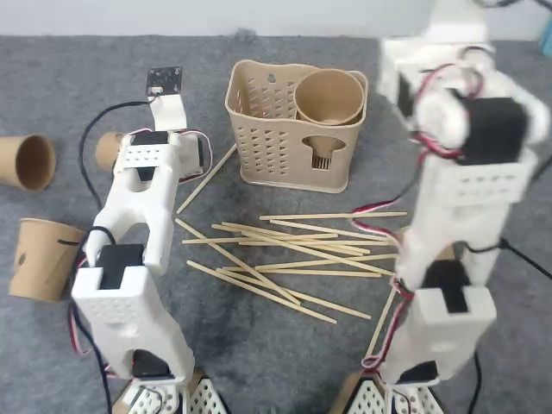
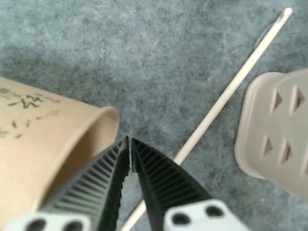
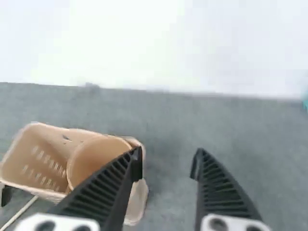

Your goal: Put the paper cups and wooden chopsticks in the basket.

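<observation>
left tool (image 2: 130, 144): jaws pressed together with nothing between them. The tips sit right at the lip of the near cup (image 2: 45, 139).

near cup: on its side on the counter (image 1: 78, 69), mid left of the high view, half hidden behind your left arm (image 1: 107, 148). The mouth looks turned toward the tool.

far cups: two more on their sides at the left edge, one higher (image 1: 26, 160) and one lower (image 1: 41, 259).

basket (image 1: 289, 129): upright at the upper middle, with one cup (image 1: 328, 97) standing inside it.

chopsticks (image 1: 293, 254): a loose pile in the centre, in front of the basket between your two arms. They mostly run left to right.

stray stick (image 1: 207, 178): lies on a slant between the left arm and the basket's left corner.

right tool (image 3: 167, 156): jaws apart and empty, held up off the counter and facing the basket.

what it hinges on: the near cup's rim sits just to one side of the closed tips, not between them. My guess is you open up and slip one jaw inside the mouth and one outside the wall.

nearer arm: left for the three loose cups on the left. The basket is off to the right of them, past the stray stick.

risk: if you push in with the tips closed, the cup will probably just roll away.
</observation>
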Robot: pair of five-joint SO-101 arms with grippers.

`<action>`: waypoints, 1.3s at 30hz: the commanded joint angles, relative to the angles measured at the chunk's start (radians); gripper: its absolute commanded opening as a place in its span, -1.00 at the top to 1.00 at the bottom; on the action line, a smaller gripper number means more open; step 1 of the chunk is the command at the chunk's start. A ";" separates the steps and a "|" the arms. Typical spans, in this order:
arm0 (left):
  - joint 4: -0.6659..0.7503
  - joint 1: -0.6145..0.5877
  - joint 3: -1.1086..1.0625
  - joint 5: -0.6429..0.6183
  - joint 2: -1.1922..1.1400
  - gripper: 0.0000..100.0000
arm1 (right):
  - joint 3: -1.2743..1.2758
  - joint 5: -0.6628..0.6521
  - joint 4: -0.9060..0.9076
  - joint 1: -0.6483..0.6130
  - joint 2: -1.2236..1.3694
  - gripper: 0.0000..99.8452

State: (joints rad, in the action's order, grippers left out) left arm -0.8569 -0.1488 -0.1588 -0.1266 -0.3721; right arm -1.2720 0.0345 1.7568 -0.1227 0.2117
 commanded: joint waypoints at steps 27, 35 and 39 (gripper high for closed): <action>-0.259 -0.215 0.025 0.011 0.356 0.97 | 1.915 -0.281 -0.417 0.513 -0.572 0.72; -0.474 -0.397 0.117 0.358 0.440 0.97 | 2.176 -0.284 -0.688 0.541 -0.572 0.72; -0.506 -0.491 0.199 0.474 0.440 0.97 | 2.214 -0.290 -0.742 0.542 -0.564 0.72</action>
State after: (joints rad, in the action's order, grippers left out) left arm -1.3464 -0.5769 -0.0391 0.2693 0.0115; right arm 0.9390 -0.2309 1.0541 0.4112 -0.3299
